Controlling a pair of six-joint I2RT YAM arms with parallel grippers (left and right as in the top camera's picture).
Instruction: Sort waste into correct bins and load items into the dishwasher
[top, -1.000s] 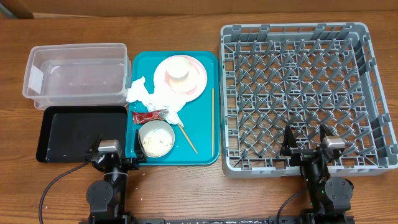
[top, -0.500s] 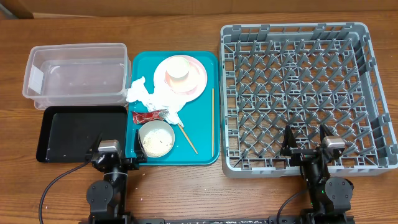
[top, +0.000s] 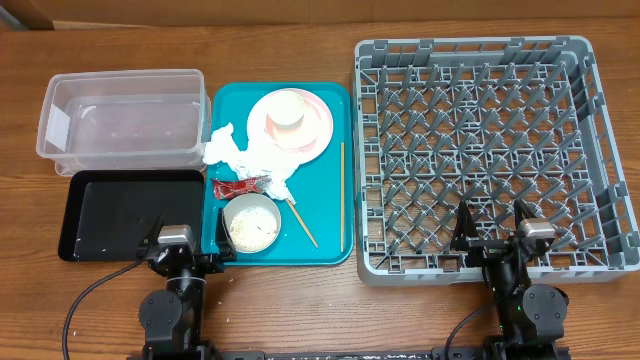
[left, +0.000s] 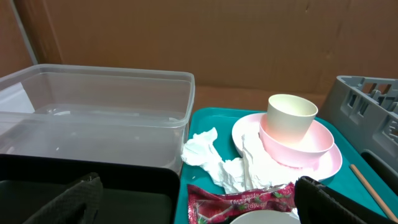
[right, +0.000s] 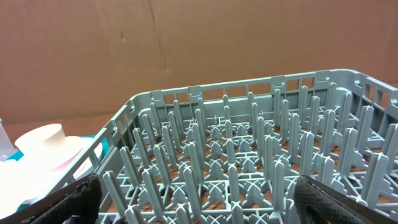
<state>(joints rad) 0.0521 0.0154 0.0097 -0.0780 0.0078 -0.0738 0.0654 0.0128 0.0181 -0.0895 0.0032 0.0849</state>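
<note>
No text, brand, number or sign can be read. The red wrapper (left: 241, 200) carries a line of small white printed characters. They are too blurred to read in the left wrist view and too small in the overhead view. The white label (top: 58, 127) at one end of the clear tub (top: 125, 75) shows no readable marking.

The teal tray (top: 325, 200) sits between clear tub (top: 120, 125) and grey rack (top: 470, 45)

Wooden table (top: 300, 300), brown cardboard backdrop (left: 249, 37)
</note>
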